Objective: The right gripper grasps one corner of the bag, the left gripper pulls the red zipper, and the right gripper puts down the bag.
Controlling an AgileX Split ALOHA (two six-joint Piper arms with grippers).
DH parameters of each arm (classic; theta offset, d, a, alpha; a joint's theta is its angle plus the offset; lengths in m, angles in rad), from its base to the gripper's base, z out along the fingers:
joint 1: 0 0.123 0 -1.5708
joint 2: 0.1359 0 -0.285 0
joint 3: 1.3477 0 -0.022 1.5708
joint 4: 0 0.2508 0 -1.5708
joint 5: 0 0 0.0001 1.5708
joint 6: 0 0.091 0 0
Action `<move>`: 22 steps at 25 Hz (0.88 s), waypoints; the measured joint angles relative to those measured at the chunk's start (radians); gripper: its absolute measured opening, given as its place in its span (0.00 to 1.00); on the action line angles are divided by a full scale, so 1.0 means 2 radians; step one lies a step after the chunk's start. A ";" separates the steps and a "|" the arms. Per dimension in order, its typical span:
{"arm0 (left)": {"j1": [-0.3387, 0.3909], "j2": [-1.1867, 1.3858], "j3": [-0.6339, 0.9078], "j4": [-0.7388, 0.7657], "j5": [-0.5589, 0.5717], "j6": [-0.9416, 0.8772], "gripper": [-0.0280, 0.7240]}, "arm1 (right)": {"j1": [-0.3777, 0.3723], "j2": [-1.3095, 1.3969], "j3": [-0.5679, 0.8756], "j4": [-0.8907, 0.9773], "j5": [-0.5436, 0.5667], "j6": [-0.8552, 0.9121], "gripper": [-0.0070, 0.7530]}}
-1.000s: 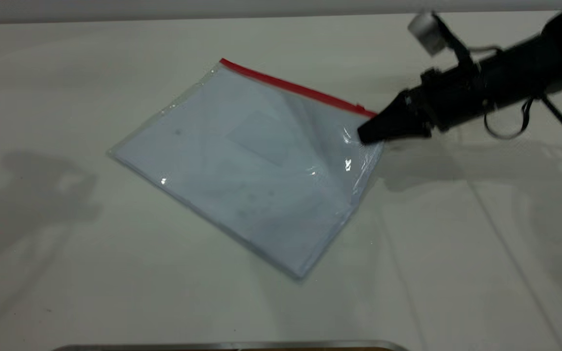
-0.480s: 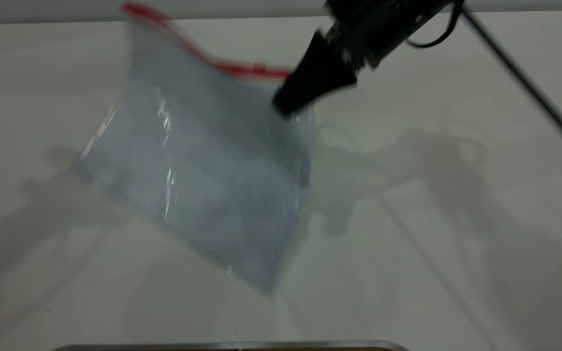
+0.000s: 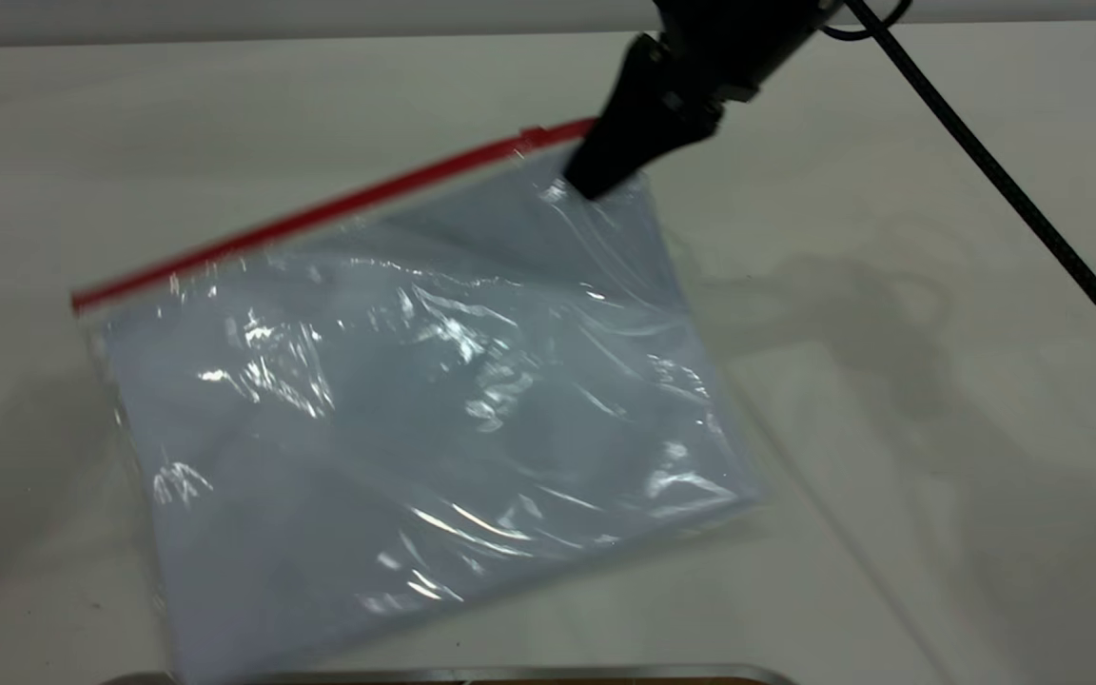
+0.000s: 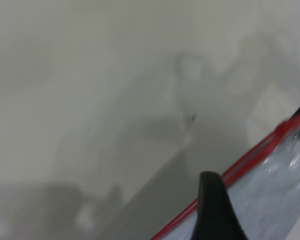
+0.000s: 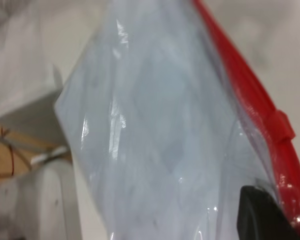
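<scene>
The large clear rectangular plastic bag (image 3: pixel 424 409) with white paper sheets inside hangs lifted above the pale worktop (image 3: pixel 890 476), its thin bright red zipper strip (image 3: pixel 320 209) along the upper edge sloping down toward the left arm's side and a small red slider tab (image 5: pixel 284 125) sitting near the held corner. The black tapered right claw (image 3: pixel 586 183) is clamped on that upper corner just beside the zipper's end. One black finger (image 4: pixel 214 210) of the left claw shows near the red strip, and whether that claw is open or closed cannot be told.

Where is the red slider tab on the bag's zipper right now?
In the exterior view, the slider tab sits near the upper right end of the red zipper, just left of the right gripper holding the bag's corner.
</scene>
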 joint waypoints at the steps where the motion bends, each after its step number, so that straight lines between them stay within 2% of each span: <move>1: 0.000 0.015 -0.011 -0.023 0.005 0.021 0.73 | 0.000 0.000 -0.002 0.011 -0.002 -0.002 0.05; 4: -0.002 0.063 -0.045 -0.074 0.025 0.092 0.73 | 0.000 0.000 -0.015 0.029 -0.006 -0.007 0.05; 9: -0.011 0.144 -0.116 -0.102 0.063 0.151 0.73 | 0.000 0.000 -0.031 0.036 -0.013 -0.017 0.05; 16: -0.016 0.211 -0.222 -0.094 0.153 0.142 0.72 | 0.000 0.000 -0.031 0.036 -0.016 -0.019 0.05; 22: -0.018 0.227 -0.256 -0.024 0.197 0.097 0.71 | 0.000 0.000 -0.031 0.031 -0.016 -0.019 0.05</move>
